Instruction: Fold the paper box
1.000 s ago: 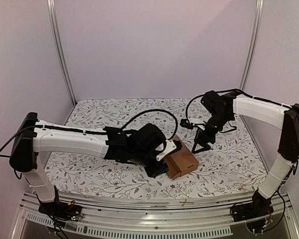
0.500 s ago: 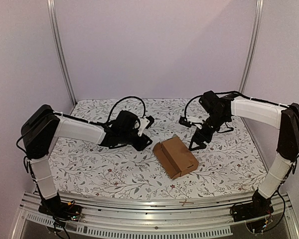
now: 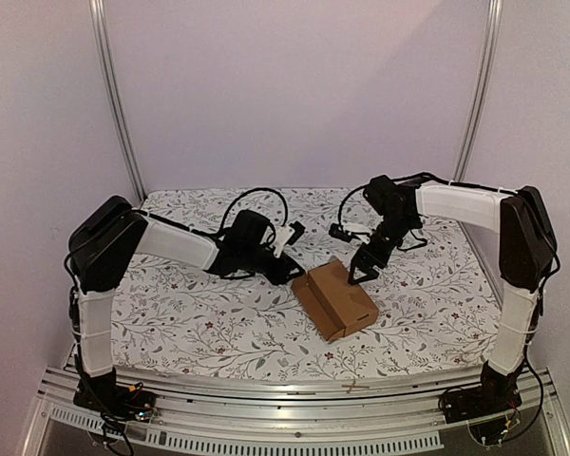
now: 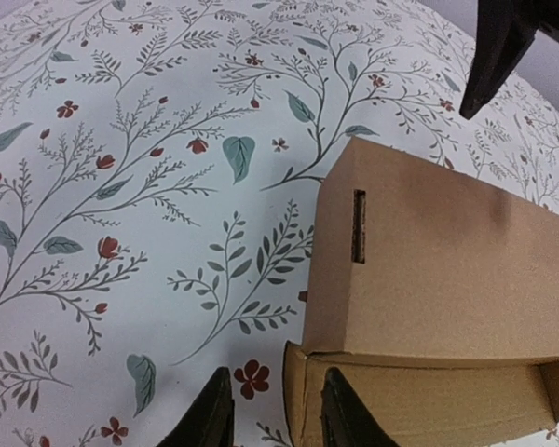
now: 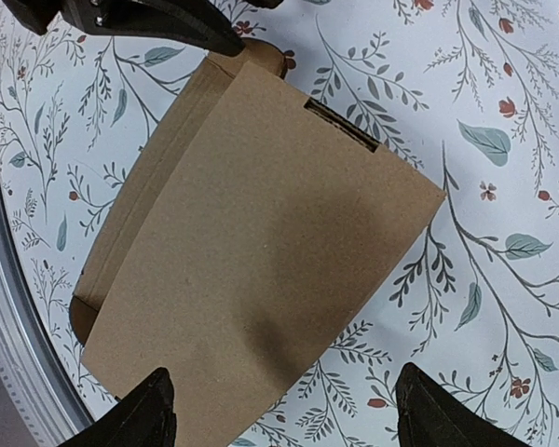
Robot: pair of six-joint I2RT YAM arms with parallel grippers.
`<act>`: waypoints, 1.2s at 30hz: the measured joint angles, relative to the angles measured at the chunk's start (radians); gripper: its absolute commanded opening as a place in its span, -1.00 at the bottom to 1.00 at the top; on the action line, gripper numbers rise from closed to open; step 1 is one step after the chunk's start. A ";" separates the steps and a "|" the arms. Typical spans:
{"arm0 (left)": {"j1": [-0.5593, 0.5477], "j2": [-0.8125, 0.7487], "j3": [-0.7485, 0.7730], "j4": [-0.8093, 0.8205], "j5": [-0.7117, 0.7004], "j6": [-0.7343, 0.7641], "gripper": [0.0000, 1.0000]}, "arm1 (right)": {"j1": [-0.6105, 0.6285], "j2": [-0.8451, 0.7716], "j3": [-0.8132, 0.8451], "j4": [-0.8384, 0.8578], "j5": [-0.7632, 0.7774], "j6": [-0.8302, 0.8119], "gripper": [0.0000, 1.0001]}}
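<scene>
**Item.** The plain brown, unprinted cardboard paper box [image 3: 337, 299] is partly formed. It lies on the white cloth printed with leaves and flowers [image 3: 190, 313], near the middle of the table and between both arms. It has 1 broad, flat top panel [image 5: 261, 214] with 1 narrow slot [image 4: 359, 226] cut in it. The long side facing the left arm stands open.

**Contents.** The opening shows bare cardboard walls only. Nothing is seen inside, though the deeper interior is hidden.

**Handling, as judged.** The card looks light and thin, stiff across the panels and weak at the creases. It would likely slide on the cloth if pushed from 1 side, and dent under a hard pinch. The best hold is a free flap edge or the end wall, with the other arm bracing the top panel.

**Left gripper** [image 4: 275, 424]. The black jaws are partly apart and straddle the box's end wall at the corner. They are not clenched on it.

**Right gripper** [image 5: 279, 400]. The jaws are spread wide and released, hovering above the top panel and holding nothing.
</scene>
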State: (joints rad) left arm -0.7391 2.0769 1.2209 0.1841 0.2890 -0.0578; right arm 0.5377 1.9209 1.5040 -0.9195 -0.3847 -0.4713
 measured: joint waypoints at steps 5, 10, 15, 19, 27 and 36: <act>0.029 0.005 0.002 -0.002 0.047 -0.011 -0.39 | 0.000 0.032 0.016 -0.007 -0.007 0.000 0.59; 0.040 0.019 0.011 -0.005 0.089 -0.021 -0.39 | 0.000 0.059 0.034 -0.015 -0.013 0.002 0.57; 0.040 0.064 0.030 -0.014 0.118 -0.034 -0.48 | 0.000 0.080 0.041 -0.016 -0.014 0.005 0.56; 0.040 0.084 0.045 -0.028 0.134 -0.048 -0.64 | 0.000 0.082 0.041 -0.019 -0.015 0.005 0.55; 0.040 0.086 0.069 -0.030 0.176 -0.064 -0.95 | 0.000 0.093 0.047 -0.023 -0.018 0.021 0.48; 0.040 0.082 0.018 0.054 0.192 -0.066 -1.00 | 0.000 0.147 0.080 -0.026 -0.011 0.061 0.42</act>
State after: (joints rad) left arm -0.6991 2.1593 1.2388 0.2382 0.4808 -0.1238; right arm 0.5377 2.0678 1.5845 -0.9455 -0.3962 -0.4099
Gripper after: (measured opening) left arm 0.017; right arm 0.717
